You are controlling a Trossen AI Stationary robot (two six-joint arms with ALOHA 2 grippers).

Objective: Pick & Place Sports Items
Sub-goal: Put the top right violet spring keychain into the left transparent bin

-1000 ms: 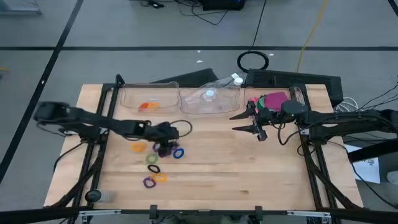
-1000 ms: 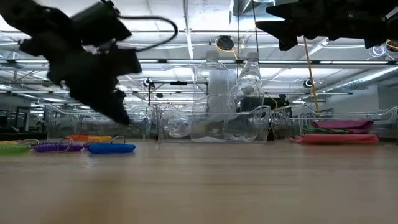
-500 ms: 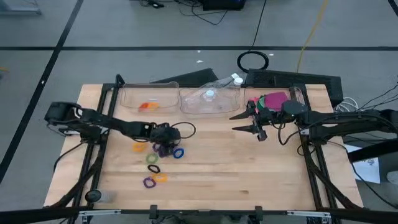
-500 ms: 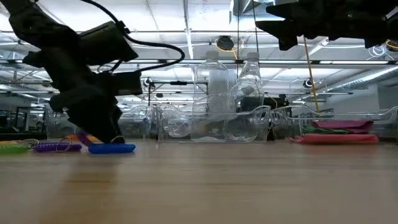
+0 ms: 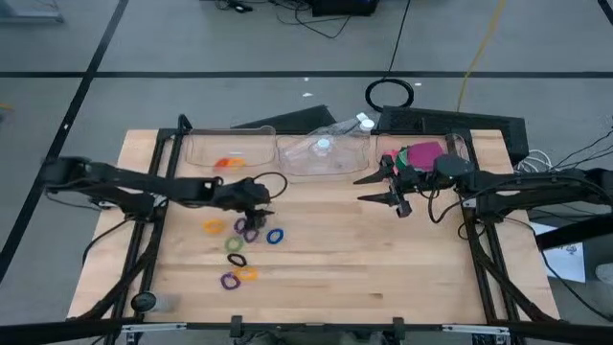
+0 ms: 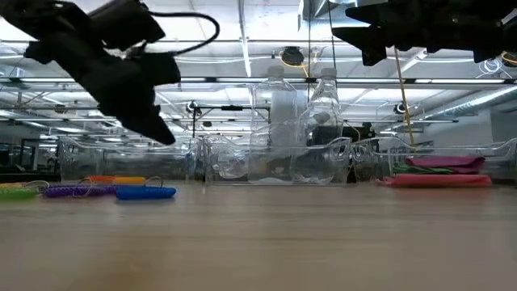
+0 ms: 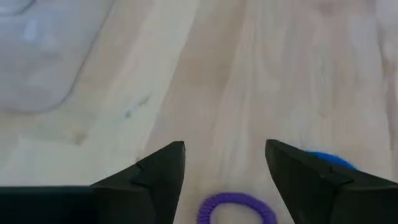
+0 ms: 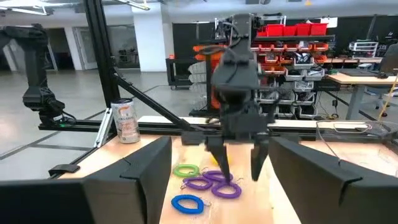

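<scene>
Several small elastic rings lie flat on the wooden table left of centre: orange, purple, blue, green, black and more nearer the front. My left gripper hangs open above the purple ring, just to its far side, with nothing between its fingers. My right gripper stands open and empty, raised beside the right tray. That tray holds pink and green flat pieces. Two orange rings lie in the left tray.
Three clear trays stand in a row along the far edge; the middle one holds clear plastic bottles. A can stands near the table's left edge. Bare wood stretches across the table's centre and near right.
My left gripper dropped to the rings, its fingertips nearly at the table, then rose again and drew back a little toward the far edge. Its fingers stayed open. The rings lie where they were.
</scene>
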